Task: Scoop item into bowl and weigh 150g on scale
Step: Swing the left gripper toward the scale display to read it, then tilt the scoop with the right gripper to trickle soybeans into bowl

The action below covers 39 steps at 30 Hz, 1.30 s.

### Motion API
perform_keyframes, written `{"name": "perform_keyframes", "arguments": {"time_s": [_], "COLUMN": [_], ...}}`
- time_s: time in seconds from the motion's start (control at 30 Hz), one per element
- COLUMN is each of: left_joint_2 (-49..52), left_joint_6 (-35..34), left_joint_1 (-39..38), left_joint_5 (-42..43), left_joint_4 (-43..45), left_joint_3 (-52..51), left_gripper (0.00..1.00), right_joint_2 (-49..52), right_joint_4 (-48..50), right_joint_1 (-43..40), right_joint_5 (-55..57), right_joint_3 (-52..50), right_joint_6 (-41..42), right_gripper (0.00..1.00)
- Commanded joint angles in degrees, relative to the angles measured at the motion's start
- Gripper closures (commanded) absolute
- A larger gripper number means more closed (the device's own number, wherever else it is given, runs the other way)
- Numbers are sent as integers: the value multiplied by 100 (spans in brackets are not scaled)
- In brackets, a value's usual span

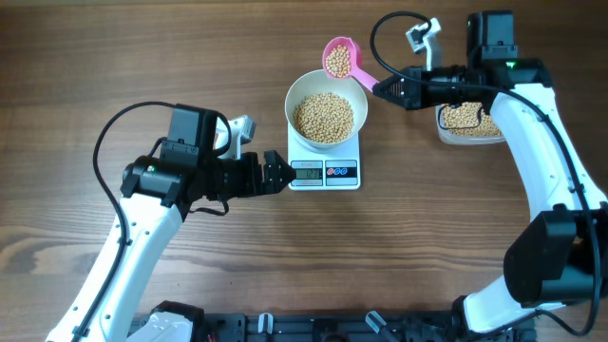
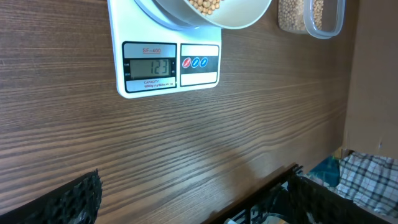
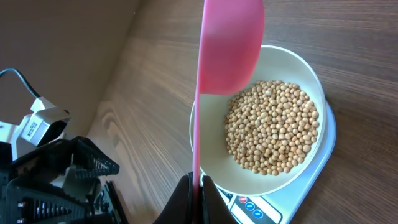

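1. Right hand (image 1: 383,88) is clenched on the handle of the pink scoop (image 1: 339,60). The scoop is loaded with beans and held at the far rim of the white bowl (image 3: 214,163).
2. The bowl sits on the scale (image 1: 325,174), centre of the tabletop (image 1: 142,57), with a heap of beans (image 1: 324,116) inside.
3. The display (image 2: 149,67) reads 123.
4. Left hand (image 1: 277,174) is released, fingers wide apart, grasping nothing, just beside the scale's display edge.
5. The clear container (image 2: 333,22) of beans is right of the scale, under the right arm.
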Motion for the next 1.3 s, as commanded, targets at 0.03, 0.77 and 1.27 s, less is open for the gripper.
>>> {"name": "perform_keyframes", "arguments": {"time_s": [0.03, 0.77, 1.27], "left_joint_2": [33, 33, 33], "left_joint_6": [133, 131, 133], "left_joint_1": [24, 24, 24], "left_joint_5": [-258, -664, -664], "left_joint_4": [0, 20, 20], "left_joint_3": [4, 4, 4], "left_gripper": [0, 0, 0], "right_joint_2": [-155, -155, -155], "right_joint_4": [44, 96, -660], "right_joint_1": [-9, -9, -9], "right_joint_5": [-179, -131, 350], "right_joint_3": [142, 140, 140], "right_joint_6": [-2, -7, -903], "right_gripper": [96, 96, 96]}}
